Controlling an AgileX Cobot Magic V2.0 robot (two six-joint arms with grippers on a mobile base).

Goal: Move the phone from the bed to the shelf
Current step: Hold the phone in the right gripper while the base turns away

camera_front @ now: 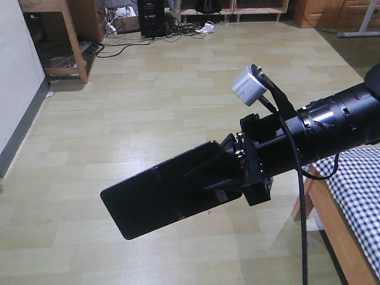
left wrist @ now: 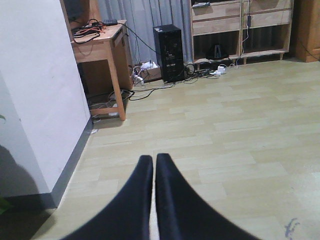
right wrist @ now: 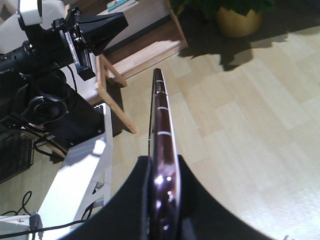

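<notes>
Your right gripper (camera_front: 208,175) is clamped on one end of the phone (camera_front: 157,202), holding it in the air over the wood floor (camera_front: 178,89), just off the corner of the bed (camera_front: 359,190). Your left gripper (left wrist: 153,167) is narrowed almost to touching, with nothing in it. A small label (camera_front: 222,196) on the phone is too blurred to read.

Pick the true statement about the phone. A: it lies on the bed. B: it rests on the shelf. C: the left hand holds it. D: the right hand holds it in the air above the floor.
D: the phone is clamped in the right hand over the floor; the left hand is shut, empty.
</notes>
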